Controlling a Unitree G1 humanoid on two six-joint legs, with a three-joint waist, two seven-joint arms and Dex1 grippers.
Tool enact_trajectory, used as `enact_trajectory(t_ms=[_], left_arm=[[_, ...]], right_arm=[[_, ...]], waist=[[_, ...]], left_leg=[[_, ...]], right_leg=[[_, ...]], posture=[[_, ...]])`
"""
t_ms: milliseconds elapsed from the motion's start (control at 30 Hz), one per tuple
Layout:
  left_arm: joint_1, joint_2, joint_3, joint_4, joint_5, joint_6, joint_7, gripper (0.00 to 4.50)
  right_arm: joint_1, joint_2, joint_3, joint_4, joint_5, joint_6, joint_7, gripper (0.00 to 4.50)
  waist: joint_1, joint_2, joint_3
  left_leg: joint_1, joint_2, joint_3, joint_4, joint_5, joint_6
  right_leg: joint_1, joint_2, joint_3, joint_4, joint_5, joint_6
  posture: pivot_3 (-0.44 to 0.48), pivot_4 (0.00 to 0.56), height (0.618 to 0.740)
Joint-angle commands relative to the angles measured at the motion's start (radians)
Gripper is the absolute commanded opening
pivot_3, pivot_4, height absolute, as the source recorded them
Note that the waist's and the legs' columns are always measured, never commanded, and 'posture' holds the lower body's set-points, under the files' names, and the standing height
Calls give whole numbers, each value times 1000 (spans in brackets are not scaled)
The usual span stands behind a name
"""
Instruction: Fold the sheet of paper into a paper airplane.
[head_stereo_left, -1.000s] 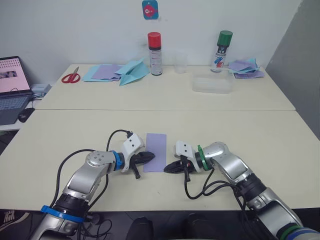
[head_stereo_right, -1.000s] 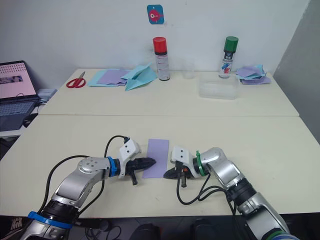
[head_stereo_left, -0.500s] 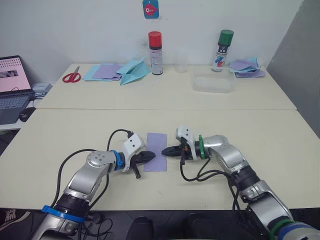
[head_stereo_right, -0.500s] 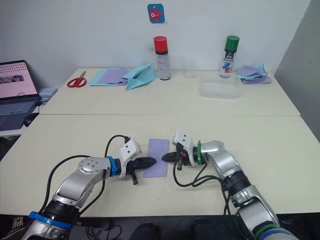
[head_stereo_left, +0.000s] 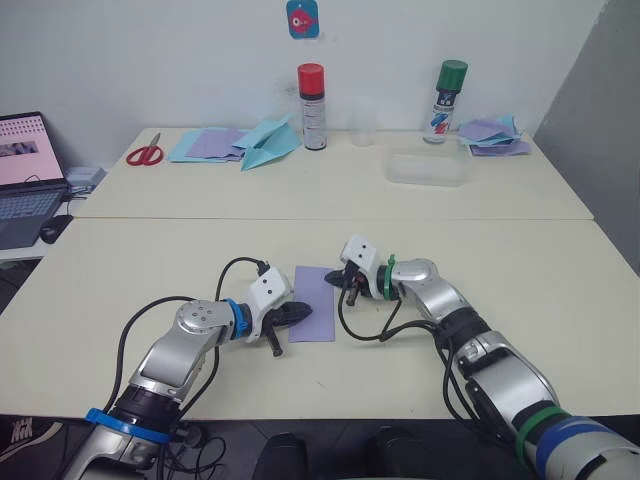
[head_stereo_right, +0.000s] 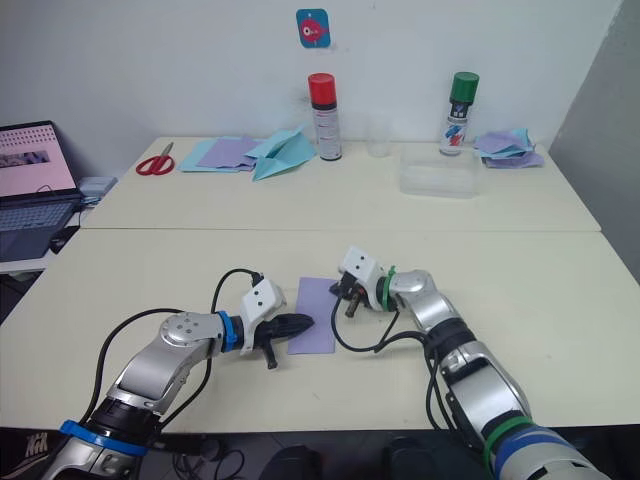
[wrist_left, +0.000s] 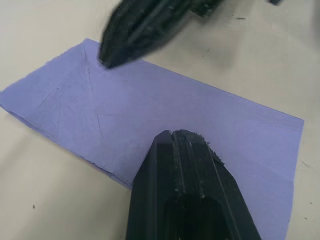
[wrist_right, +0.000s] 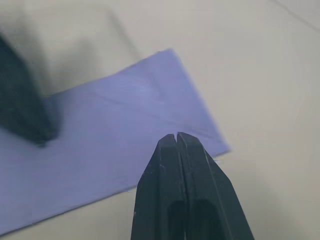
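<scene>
The sheet (head_stereo_left: 313, 303) lies flat on the near table (head_stereo_left: 500, 290), folded to a narrow rectangle with faint creases on it. It is between the two grippers, in front of the robot.

The left gripper (head_stereo_left: 300, 312) comes from the left side, and its closed fingertips reach over the left long edge to about the middle of the sheet. In the left wrist view its fingers (wrist_left: 181, 165) are pressed together with nothing between them, and the tip lies on the paper.

The right gripper (head_stereo_left: 344, 283) is at the right edge of the sheet, near the far end. Its fingers (wrist_right: 176, 160) are also together and hold nothing. In the right wrist view the tip is over the sheet's edge, close to a corner; one cannot tell whether it touches the paper.

On the far table (head_stereo_left: 330, 190) there are red scissors (head_stereo_left: 143, 154), flat blue and purple sheets (head_stereo_left: 205, 144) with a blue airplane (head_stereo_left: 265, 143) on them, a red-capped can (head_stereo_left: 310, 107), a green-capped can (head_stereo_left: 444, 102), a clear box (head_stereo_left: 425, 167) and a pile of papers (head_stereo_left: 488, 134). A laptop (head_stereo_left: 25, 180) stands open at the far left.
</scene>
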Motion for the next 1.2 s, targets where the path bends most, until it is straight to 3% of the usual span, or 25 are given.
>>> enact_trajectory(t_ms=[33, 233, 533, 700, 933, 1200], left_arm=[[39, 13, -52, 91, 72, 46, 13, 0], [36, 8, -53, 88, 70, 49, 11, 0], [37, -6, -32, 81, 48, 35, 5, 0], [42, -13, 2, 70, 32, -16, -2, 0], [54, -38, 165, 32, -88, -28, 16, 0], [89, 2, 360, -25, -263, 74, -27, 2351]], right_arm=[[-39, 10, -41, 95, -17, -40, -73, 29], [-53, 21, -103, 100, 30, -86, -40, 29], [100, -31, -70, -268, 100, 35, 197, 29], [187, -52, 10, -399, 47, 147, 190, 29], [220, -58, 84, -394, -40, 166, 126, 29], [219, -64, 101, -390, -39, 176, 126, 0]], waist=[[0, 0, 0], [0, 0, 0], [2, 3, 2], [1, 3, 3], [-1, -3, 14], [-15, -7, 19]], left_leg=[[0, 0, 0, 0, 0, 0], [-1, 0, 0, 0, 0, 0], [-2, 0, 0, 0, 0, 0], [-3, 0, 1, -1, 0, 0], [-3, 1, 0, -1, 0, 0], [-5, 1, 0, -5, 0, 0]], right_leg=[[0, 0, 0, 0, 0, 0], [1, -1, 0, 0, 0, 0], [0, -1, 0, 0, 2, 5], [-1, -2, 0, 0, -1, 0], [-2, -2, -1, 0, -1, 0], [-3, -1, -3, -1, 0, 6]], posture=[[0, 150, 740], [0, 150, 740], [0, 150, 740], [0, 150, 740], [0, 150, 740], [0, 150, 740]])
